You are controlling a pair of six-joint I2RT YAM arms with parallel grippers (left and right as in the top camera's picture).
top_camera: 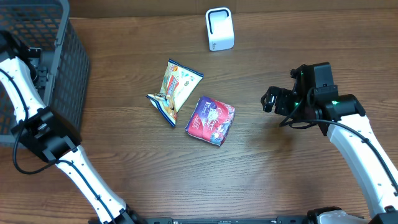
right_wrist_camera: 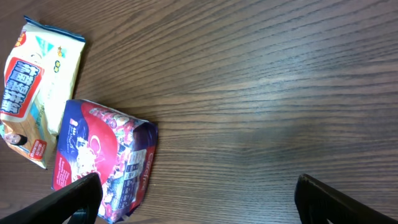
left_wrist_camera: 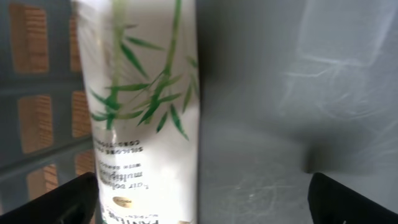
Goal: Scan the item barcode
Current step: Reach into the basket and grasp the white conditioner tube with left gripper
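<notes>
A: Bamboo-print white bottle [left_wrist_camera: 146,106] fills the view, inside the grey basket [left_wrist_camera: 298,93], between the spread fingers [left_wrist_camera: 62,202] of the left claw [left_wrist_camera: 202,199] but nearer one; nothing gripped.
B: And the right claw [right_wrist_camera: 199,199]?
A: Released too, above the table [right_wrist_camera: 261,93]; purple pouch [right_wrist_camera: 102,165] beside one fingertip, yellow pouch [right_wrist_camera: 40,87] just beyond it.

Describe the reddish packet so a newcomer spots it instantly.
Near the middle of the wooden table two packets lie side by side. The reddish packet is nearer the right gripper; unlike the pale yellow packet, it is purple-red and squarish.
</notes>
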